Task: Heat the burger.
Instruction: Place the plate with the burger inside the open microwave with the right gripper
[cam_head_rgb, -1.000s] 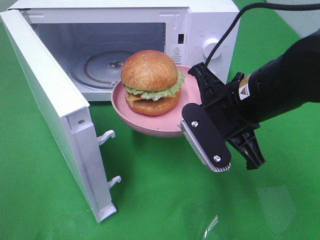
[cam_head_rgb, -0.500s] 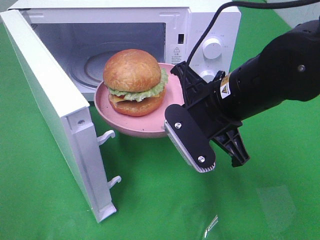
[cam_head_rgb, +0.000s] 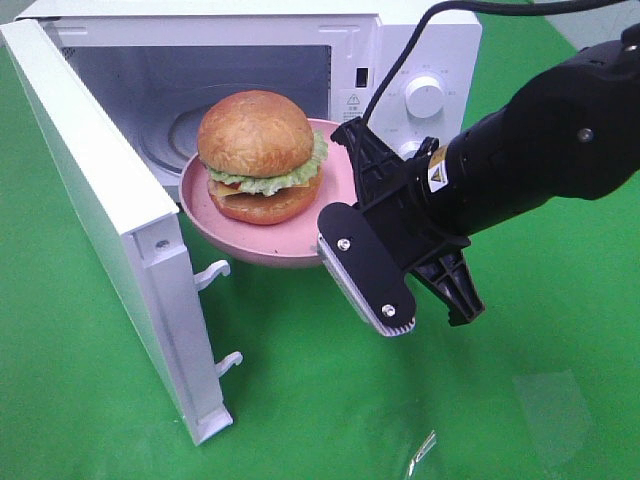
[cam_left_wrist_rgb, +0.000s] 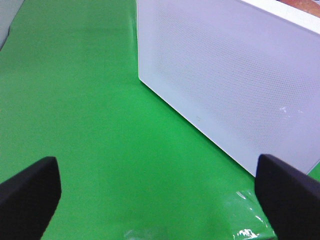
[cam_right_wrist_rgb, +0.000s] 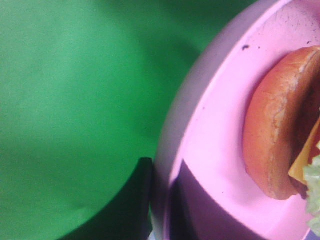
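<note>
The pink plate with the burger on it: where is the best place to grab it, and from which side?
Pinch the thin raised rim of the pink plate on its right edge, coming from the right. The burger fills the middle, the microwave lies behind and its open door blocks the left. The right gripper grips there.
</note>
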